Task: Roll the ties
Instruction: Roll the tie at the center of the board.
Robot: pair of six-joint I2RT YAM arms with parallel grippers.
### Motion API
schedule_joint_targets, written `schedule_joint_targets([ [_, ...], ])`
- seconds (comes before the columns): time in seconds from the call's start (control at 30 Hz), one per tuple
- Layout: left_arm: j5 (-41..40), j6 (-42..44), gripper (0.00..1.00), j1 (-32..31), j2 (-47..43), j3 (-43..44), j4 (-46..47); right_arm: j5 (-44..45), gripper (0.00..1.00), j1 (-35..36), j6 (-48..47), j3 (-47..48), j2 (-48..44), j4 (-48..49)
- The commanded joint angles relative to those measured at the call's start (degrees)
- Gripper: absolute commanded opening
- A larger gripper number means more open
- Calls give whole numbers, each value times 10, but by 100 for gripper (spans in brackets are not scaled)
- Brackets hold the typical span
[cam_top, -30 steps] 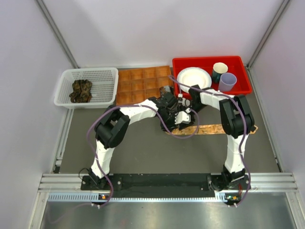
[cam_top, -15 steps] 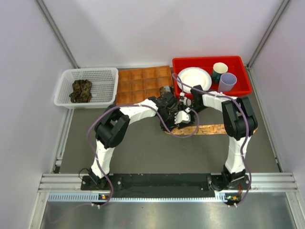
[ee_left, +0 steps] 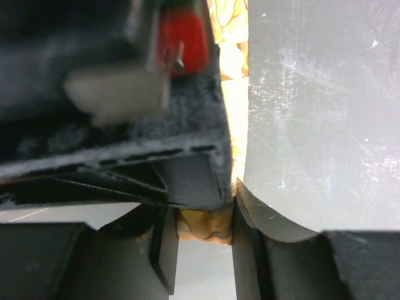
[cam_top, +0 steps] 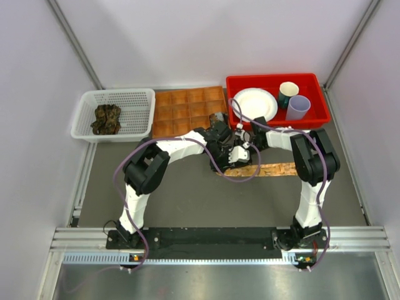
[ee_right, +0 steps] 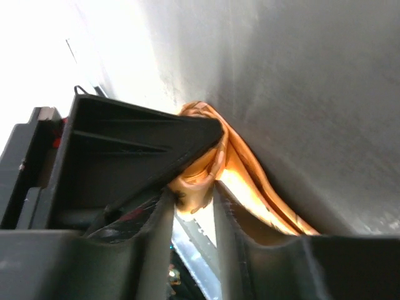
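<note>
Tan-orange tie (cam_top: 282,169), roll pinched, largely hidden by 2 end effectors (ee_left: 205,226) (ee_right: 195,199)

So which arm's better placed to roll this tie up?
Probably right: left gripper and right gripper both pinch the tan-orange tie at its rolled end, but its flat length runs rightward.

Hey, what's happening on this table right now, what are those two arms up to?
Both arms meet at the middle of the table over the tan-orange tie, most of which lies flat, stretching toward the right. The left gripper and the right gripper each pinch its bunched, seemingly partly rolled end between their fingers. A bundle of dark ties sits in the white basket on the left, untouched.
</note>
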Motion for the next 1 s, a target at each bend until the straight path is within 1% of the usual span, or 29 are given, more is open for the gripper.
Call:
schedule_joint_targets([
  [0.0, -31, 8, 22, -8, 46, -40, -54, -11, 18, 19, 0, 27, 10, 16],
  [0.03, -31, 8, 22, -9, 46, -40, -53, -7, 7, 18, -13, 29, 14, 7],
  [0.1, -30, 10, 22, -9, 45, -41, -54, -1, 4, 18, -27, 32, 15, -11],
  [0.13, -30, 9, 22, -9, 45, -41, -54, 0, 8, 18, -31, 31, 14, -15],
  [0.17, -30, 9, 22, -9, 44, -41, -54, 0, 14, 18, -34, 34, 13, -20],
  [0.23, -30, 10, 22, -8, 45, -41, -54, 14, 31, 18, -41, 37, 10, -35],
  [0.33, -30, 10, 22, -9, 44, -41, -54, 25, 39, 9, -28, 41, 3, -31],
  [0.4, -28, 11, 22, -9, 43, -41, -54, 24, 40, 5, -14, 42, 1, -24],
  [0.57, -27, 11, 22, -8, 46, -38, -56, -4, 40, -1, 35, 23, -10, 39],
  [0.8, -26, 14, 22, -9, 44, -40, -59, -3, 39, -10, 77, -9, -17, 92],
  [0.9, -23, 13, 22, -9, 44, -40, -58, -1, 32, -9, 76, -11, -14, 91],
  [0.97, -22, 14, 22, -9, 44, -40, -59, 4, 24, -10, 74, -10, -11, 91],
])
